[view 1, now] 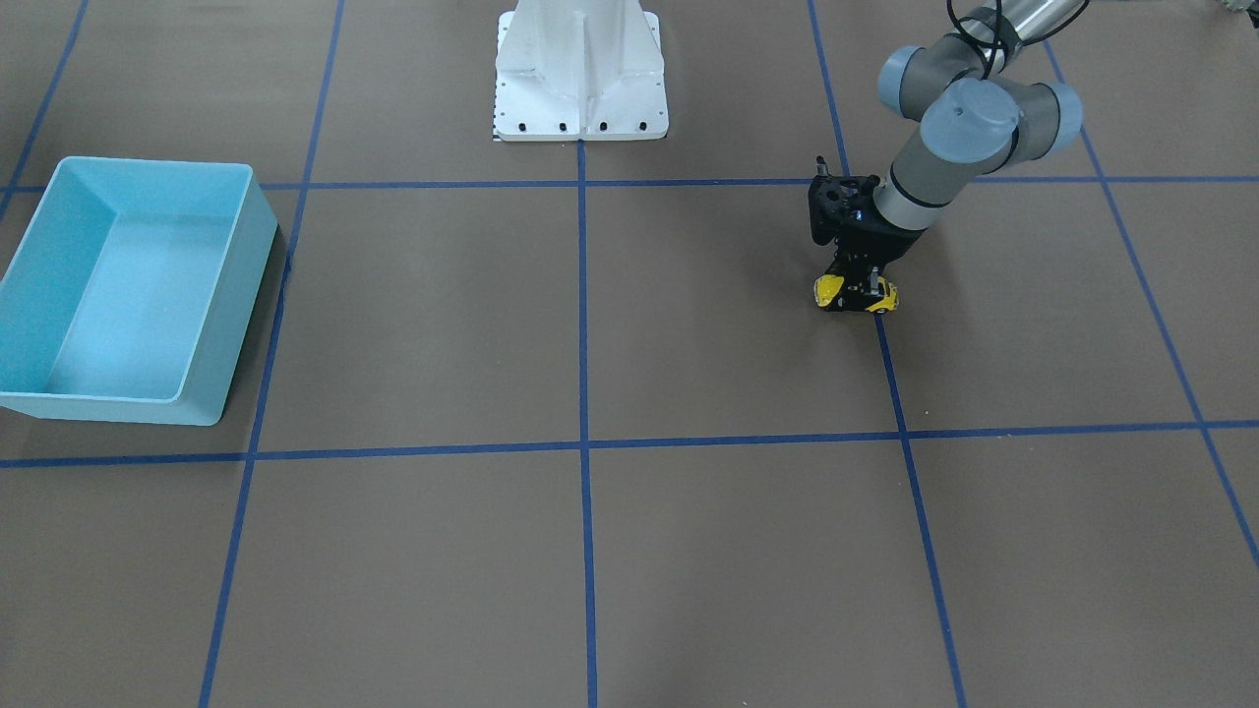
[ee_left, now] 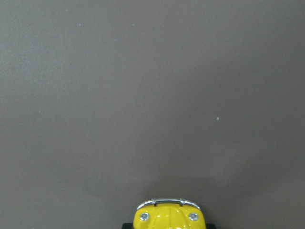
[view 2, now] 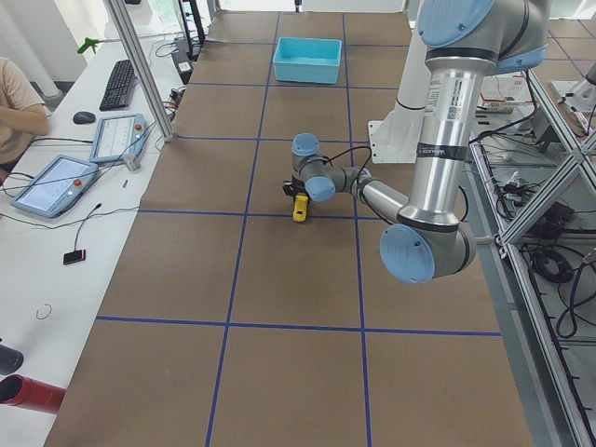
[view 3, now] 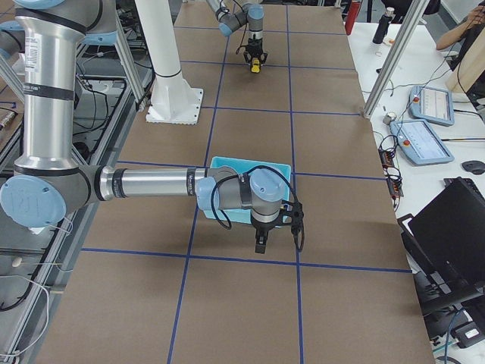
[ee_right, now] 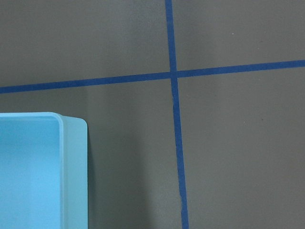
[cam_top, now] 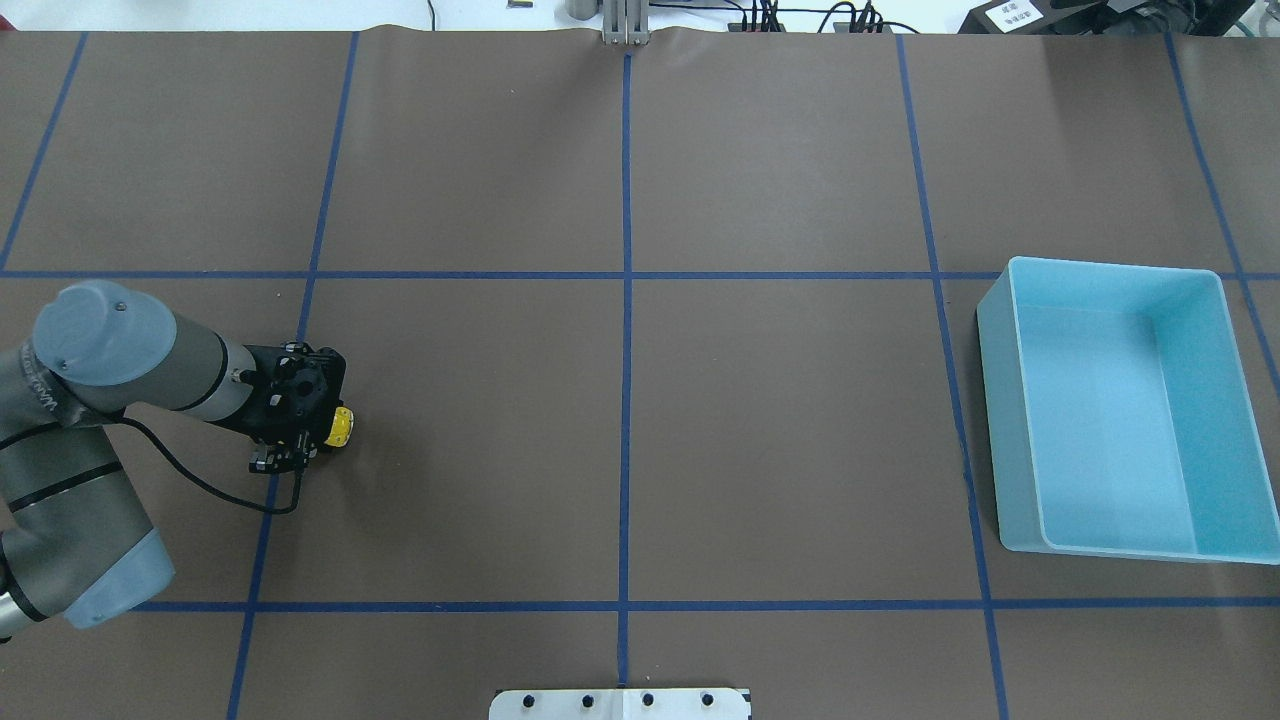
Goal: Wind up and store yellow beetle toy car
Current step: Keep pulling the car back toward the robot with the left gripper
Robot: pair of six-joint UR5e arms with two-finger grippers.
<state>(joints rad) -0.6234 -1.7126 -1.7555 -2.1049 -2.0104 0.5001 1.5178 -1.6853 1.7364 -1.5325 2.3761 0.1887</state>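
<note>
The yellow beetle toy car (view 1: pixel 828 289) stands on the brown table on my left side. It also shows in the overhead view (cam_top: pixel 342 428) and at the bottom edge of the left wrist view (ee_left: pixel 167 217), bumper forward. My left gripper (view 1: pixel 854 293) points down over the car, its fingers closed on the car's middle, with both ends sticking out. My right gripper (view 3: pixel 260 244) shows clearly only in the exterior right view, hanging just beside the blue bin (view 3: pixel 250 161). I cannot tell whether it is open or shut.
The blue bin (cam_top: pixel 1000 400) is empty and stands far across the table on my right side; its corner shows in the right wrist view (ee_right: pixel 74 167). The white robot base (view 1: pixel 580 79) is at the table's edge. Blue tape lines grid the table.
</note>
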